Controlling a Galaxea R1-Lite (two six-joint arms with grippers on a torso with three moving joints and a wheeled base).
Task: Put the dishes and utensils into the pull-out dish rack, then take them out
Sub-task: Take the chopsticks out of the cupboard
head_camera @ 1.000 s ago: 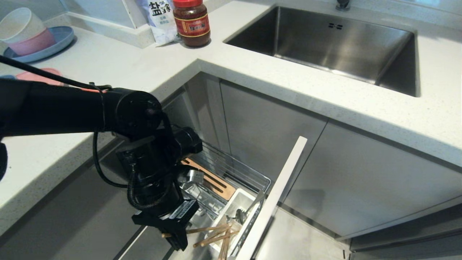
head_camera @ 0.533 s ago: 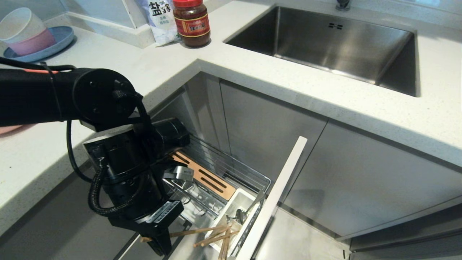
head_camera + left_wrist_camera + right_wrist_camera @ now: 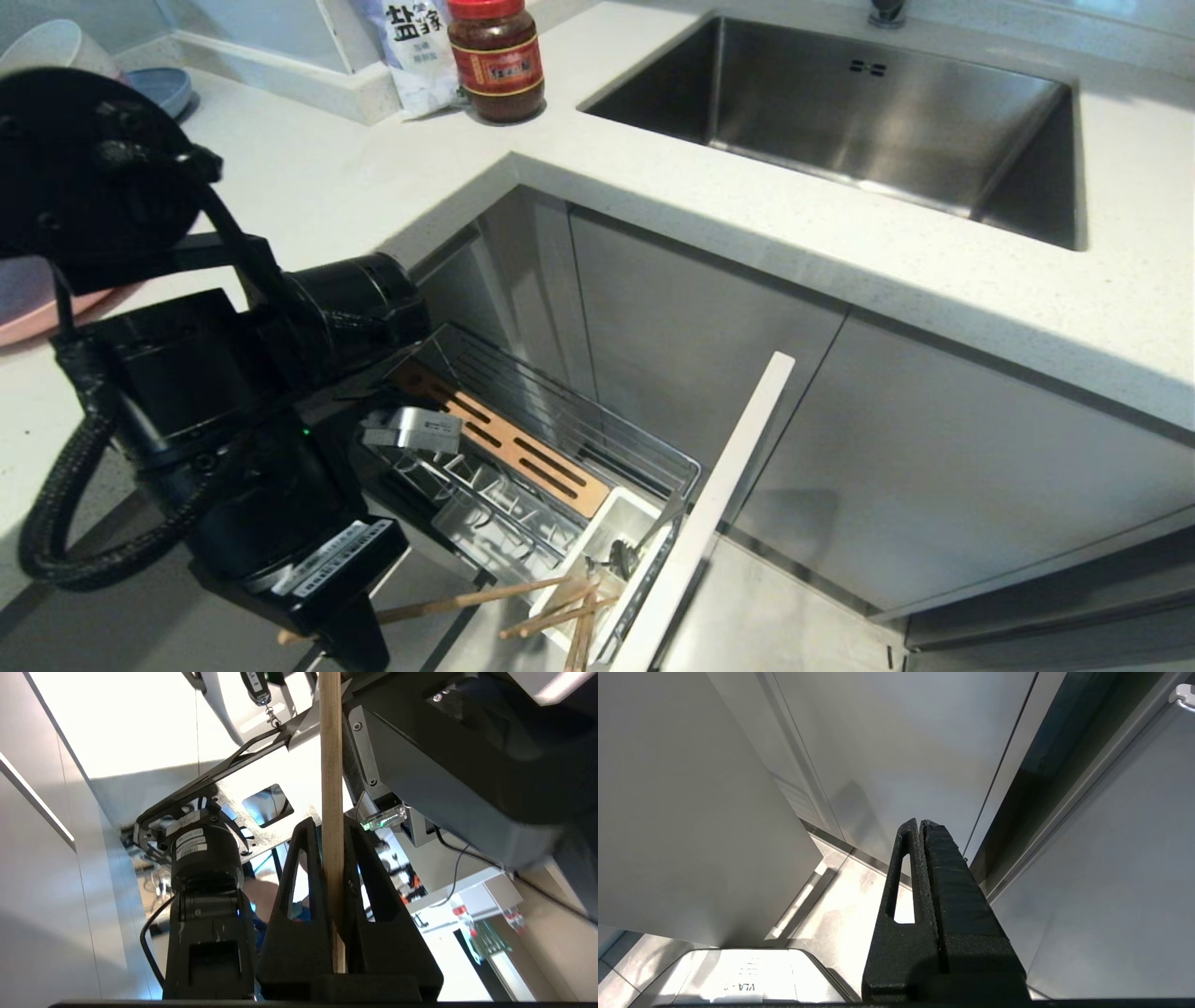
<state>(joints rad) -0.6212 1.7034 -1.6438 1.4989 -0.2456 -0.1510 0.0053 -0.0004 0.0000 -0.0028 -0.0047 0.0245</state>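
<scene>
A white speckled L-shaped counter [image 3: 709,224] holds a steel sink [image 3: 840,103], brightly lit from above. At the inside corner stand a red-lidded jar [image 3: 495,61] and a white salt bag [image 3: 415,47]. Pale grey cabinet doors [image 3: 934,467] run beneath the counter, above a glossy grey floor [image 3: 775,625].
</scene>
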